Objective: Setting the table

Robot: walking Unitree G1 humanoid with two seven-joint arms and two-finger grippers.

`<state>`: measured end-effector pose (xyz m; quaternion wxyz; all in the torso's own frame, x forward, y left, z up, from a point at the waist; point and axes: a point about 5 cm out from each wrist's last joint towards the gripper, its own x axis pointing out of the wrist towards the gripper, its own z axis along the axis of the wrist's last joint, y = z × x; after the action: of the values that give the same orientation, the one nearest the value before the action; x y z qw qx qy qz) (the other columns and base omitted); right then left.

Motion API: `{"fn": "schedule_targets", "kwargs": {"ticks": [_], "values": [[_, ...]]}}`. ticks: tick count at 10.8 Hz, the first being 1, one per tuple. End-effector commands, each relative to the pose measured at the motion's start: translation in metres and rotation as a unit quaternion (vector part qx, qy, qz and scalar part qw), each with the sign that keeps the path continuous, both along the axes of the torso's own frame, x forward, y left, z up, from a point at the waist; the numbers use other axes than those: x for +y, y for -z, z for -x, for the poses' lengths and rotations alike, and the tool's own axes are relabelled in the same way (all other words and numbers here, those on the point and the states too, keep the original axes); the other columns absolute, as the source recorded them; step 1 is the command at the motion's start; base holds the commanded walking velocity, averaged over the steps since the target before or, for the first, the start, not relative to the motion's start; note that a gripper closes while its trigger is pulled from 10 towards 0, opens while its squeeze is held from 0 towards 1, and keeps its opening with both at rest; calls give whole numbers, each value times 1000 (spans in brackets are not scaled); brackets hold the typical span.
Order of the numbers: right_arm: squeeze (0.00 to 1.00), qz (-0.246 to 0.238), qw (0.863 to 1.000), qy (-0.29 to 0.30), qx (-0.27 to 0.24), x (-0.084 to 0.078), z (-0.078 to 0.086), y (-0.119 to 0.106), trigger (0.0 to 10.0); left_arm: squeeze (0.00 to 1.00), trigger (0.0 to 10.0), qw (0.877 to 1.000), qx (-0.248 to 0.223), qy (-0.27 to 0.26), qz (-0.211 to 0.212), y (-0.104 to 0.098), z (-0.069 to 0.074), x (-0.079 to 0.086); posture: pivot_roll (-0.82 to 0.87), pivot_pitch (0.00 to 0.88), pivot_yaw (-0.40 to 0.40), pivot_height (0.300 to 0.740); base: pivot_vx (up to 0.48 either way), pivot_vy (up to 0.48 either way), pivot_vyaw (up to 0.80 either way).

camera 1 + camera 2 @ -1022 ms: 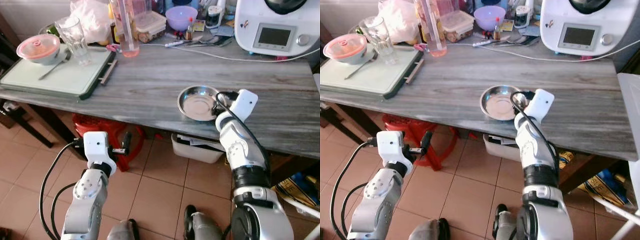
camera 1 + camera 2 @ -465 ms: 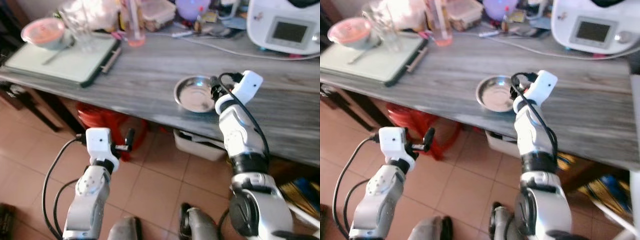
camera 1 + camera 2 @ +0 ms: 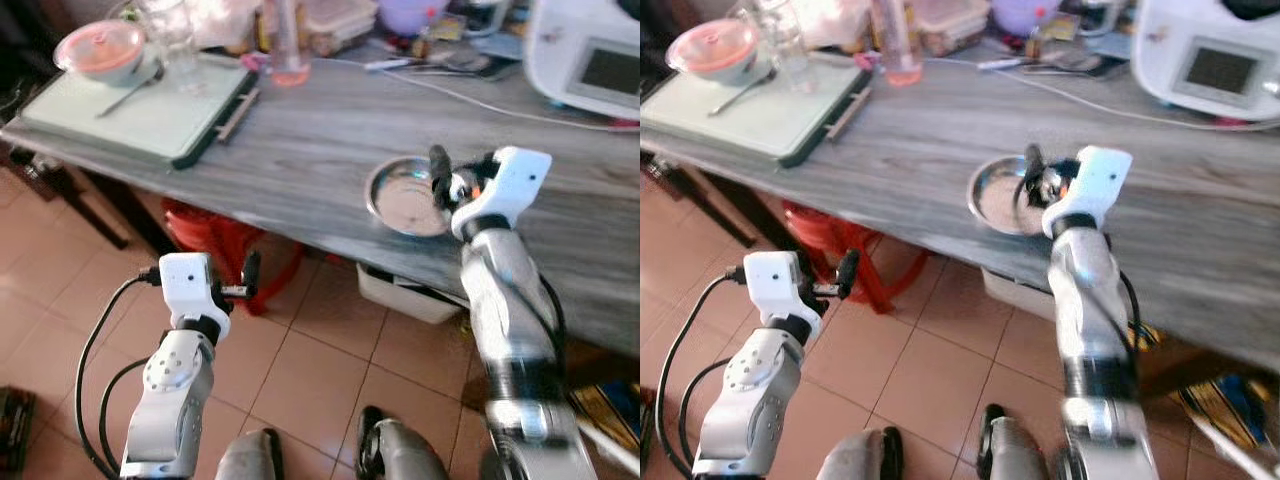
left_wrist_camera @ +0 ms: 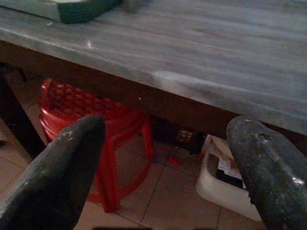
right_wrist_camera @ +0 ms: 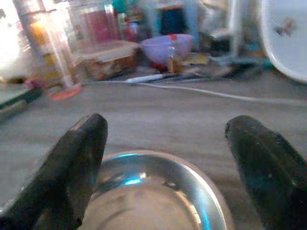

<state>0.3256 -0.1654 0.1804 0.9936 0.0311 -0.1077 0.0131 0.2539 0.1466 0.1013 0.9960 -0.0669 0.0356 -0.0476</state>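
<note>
A round steel plate [image 3: 398, 198] lies on the grey wooden table [image 3: 300, 140] near its front edge. My right gripper [image 3: 447, 182] hovers open just over the plate's right rim; in the right wrist view its fingers [image 5: 76, 177] stand wide apart with the plate [image 5: 153, 201] low between them, nothing held. A green tray [image 3: 120, 125] at the far left carries a pink-lidded bowl [image 3: 100, 50], a glass [image 3: 178, 40] and a spoon [image 3: 128, 90]. My left gripper [image 3: 248, 272] hangs open below the table edge.
A white kitchen appliance [image 3: 590, 60] stands at the back right, with a cable, bottles and containers along the back. Under the table are a red stool [image 4: 110, 120] and a white bin [image 3: 410, 295]. Tiled floor lies below.
The camera has shifted. My right arm has risen and the gripper now sits a little higher over the plate's right rim. The plate stays on the table.
</note>
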Motion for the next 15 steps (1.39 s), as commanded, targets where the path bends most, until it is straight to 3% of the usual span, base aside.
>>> {"fn": "schedule_targets", "kwargs": {"ticks": [1, 2, 3, 6, 8, 9, 10, 15], "values": [[1000, 19, 1000, -8, -16, 6, 7, -4, 10000, 0, 10000, 1000, 0, -1, -5, 1, 2, 3, 25, 86, 65, 740, 0, 0, 0], [1000, 34, 998, -38, -21, 14, 16, 2, 10000, 0, 10000, 1000, -2, 0, 0, 2, 2, 3, 26, 62, 64, 740, 0, 0, 0], [0, 35, 999, -36, -18, 16, 18, 3, 10000, 0, 10000, 1000, -5, 2, 0, 0, 1, 2, 27, 48, 65, 740, 0, 0, 0], [0, 33, 999, -22, -10, 18, 15, 4, 10000, 0, 10000, 1000, -15, -8, 11, -5, -7, -1, 33, 19, 64, 740, 0, 0, 0], [0, 19, 998, 26, 45, 1, 21, 27, 10000, 0, 10000, 1000, -14, -9, 3, -5, -6, 0, 34, 16, 62, 740, 0, 0, 0], [0, 53, 996, 46, 60, -6, 26, 35, 10000, 0, 10000, 1000, -12, -9, 3, -4, -5, 0, 33, 17, 64, 740, 0, 0, 0], [0, 80, 995, 25, 51, -3, 30, 36, 10000, 0, 10000, 1000, -10, -7, 2, -3, -4, 0, 27, 18, 64, 740, -259, 0, 0], [0, 63, 996, 19, 66, -2, 33, 42, 10000, 0, 10000, 1000, -7, -6, -3, -2, -4, 1, 28, 28, 66, 740, -268, 0, 0]]}}
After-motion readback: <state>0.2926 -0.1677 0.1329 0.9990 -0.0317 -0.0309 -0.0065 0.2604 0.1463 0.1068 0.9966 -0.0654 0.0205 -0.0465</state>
